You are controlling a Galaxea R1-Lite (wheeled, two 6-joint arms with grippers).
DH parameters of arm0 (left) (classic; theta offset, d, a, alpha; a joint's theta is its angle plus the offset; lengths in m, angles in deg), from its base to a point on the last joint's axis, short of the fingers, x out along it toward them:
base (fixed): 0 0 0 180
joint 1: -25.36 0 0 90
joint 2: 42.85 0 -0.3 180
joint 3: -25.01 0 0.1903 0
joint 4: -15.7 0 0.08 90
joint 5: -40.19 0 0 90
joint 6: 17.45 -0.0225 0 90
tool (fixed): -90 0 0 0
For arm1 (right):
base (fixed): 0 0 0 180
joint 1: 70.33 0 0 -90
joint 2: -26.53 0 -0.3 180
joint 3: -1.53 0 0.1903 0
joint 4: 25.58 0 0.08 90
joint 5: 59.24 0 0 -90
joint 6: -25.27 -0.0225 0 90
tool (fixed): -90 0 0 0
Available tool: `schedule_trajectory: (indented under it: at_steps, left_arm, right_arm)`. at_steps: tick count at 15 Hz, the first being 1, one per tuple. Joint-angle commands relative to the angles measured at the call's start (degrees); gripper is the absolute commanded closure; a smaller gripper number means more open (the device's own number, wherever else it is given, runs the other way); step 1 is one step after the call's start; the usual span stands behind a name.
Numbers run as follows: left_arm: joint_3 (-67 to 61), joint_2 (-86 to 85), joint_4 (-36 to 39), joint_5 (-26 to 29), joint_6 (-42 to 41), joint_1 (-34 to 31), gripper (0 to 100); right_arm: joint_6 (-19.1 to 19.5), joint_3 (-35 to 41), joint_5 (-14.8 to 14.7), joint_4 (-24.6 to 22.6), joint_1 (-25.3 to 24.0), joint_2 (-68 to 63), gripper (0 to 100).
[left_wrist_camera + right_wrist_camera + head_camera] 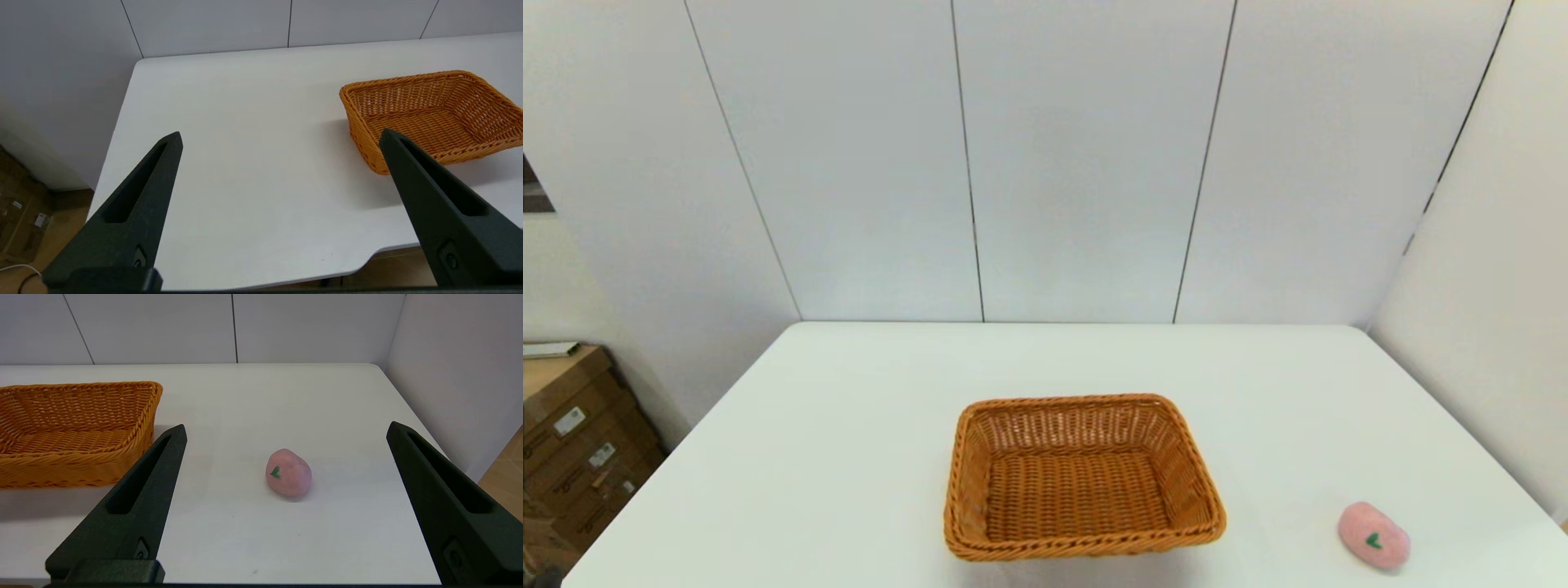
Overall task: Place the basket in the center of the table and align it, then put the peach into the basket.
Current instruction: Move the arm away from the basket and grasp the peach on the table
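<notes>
Both arms are pulled back off the near edge of the surface (849,425), the left end effector (280,141) and right end effector (286,430) each spread wide and empty. One basket (1083,478) sits near the middle of the near edge, long axis running left-right, slightly skewed. One peach (1374,535) lies well apart near the near right corner, leaf mark facing the robot.

No readable txt anywhere; labels on the cardboard boxes (580,457) too small to read.
</notes>
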Motion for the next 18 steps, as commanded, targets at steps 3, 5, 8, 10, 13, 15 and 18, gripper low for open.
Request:
schedule_trajectory:
  at_steps: [3, 5, 8, 10, 13, 15, 18]
  left_arm:
    - [-8.15, -10.14, -0.34, 1.91, -3.31, -7.29, 0]
    - [-11.14, -12.95, -0.17, 2.61, -3.66, -7.73, 0]
    - [-16.24, -18.92, 0.45, 2.61, -3.75, -7.64, 0]
    - [-19.31, -20.95, 2.03, 1.47, -2.52, -7.38, 0]
    - [-24.41, -20.95, 9.85, -0.73, -1.99, -7.38, 0]
    - [-26.35, -20.95, 15.57, -0.82, -0.67, -7.38, 0]
    - [-26.52, -20.95, 15.83, -0.90, -0.50, -7.38, 0]
  right_arm:
    - [0.00, 0.01, 0.00, -0.02, -0.01, -0.07, 0]
    - [0.00, 0.01, 0.00, -0.02, -0.01, -0.07, 0]
    - [0.00, 0.01, 0.00, -0.02, -0.01, -0.07, 0]
    - [0.27, 0.01, 0.00, -0.02, -0.01, -0.07, 0]
    - [0.53, 0.01, 0.09, -0.11, -0.01, -0.07, 0]
    - [0.62, -0.08, 0.00, 0.50, -0.01, -0.07, 0]
    - [0.88, -0.61, -0.17, 0.85, -0.01, -0.07, 0]
